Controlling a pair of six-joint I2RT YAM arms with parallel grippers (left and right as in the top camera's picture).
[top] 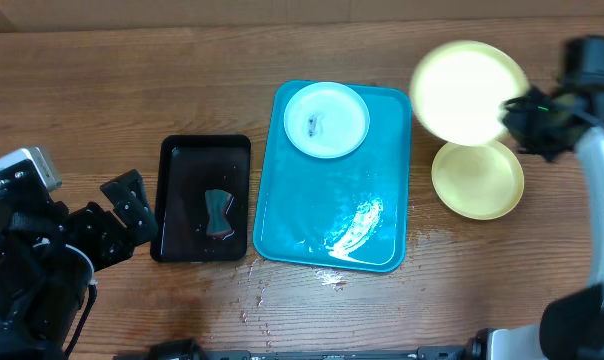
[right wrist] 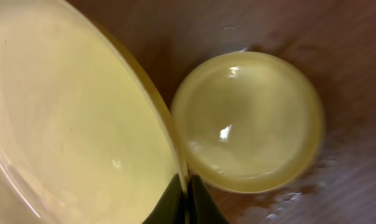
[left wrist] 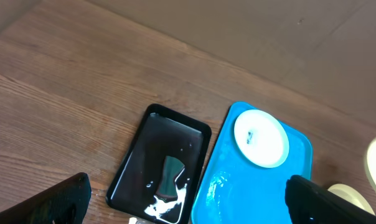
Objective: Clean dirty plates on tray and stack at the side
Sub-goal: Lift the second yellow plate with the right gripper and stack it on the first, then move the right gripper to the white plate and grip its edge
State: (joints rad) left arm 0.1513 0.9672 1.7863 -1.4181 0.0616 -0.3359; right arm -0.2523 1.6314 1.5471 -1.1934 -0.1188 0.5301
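Plate (top: 326,120), dark-smeared, in turquoise tray (top: 302,215)

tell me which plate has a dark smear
The blue-white plate on the turquoise tray; the yellow-green plate in the right gripper and the other yellow-green plate on the table look clean.

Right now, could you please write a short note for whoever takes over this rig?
Left gripper: open and empty, beside the black tray.
Right gripper: shut on the rim of a yellow-green plate, lifted and tilted, right of the turquoise tray.
Second yellow-green plate: on the table, looks clean.
Blue-white plate: on the tray, dark smear at centre.
Left: stack the held plate, then clean and stack the blue-white one.
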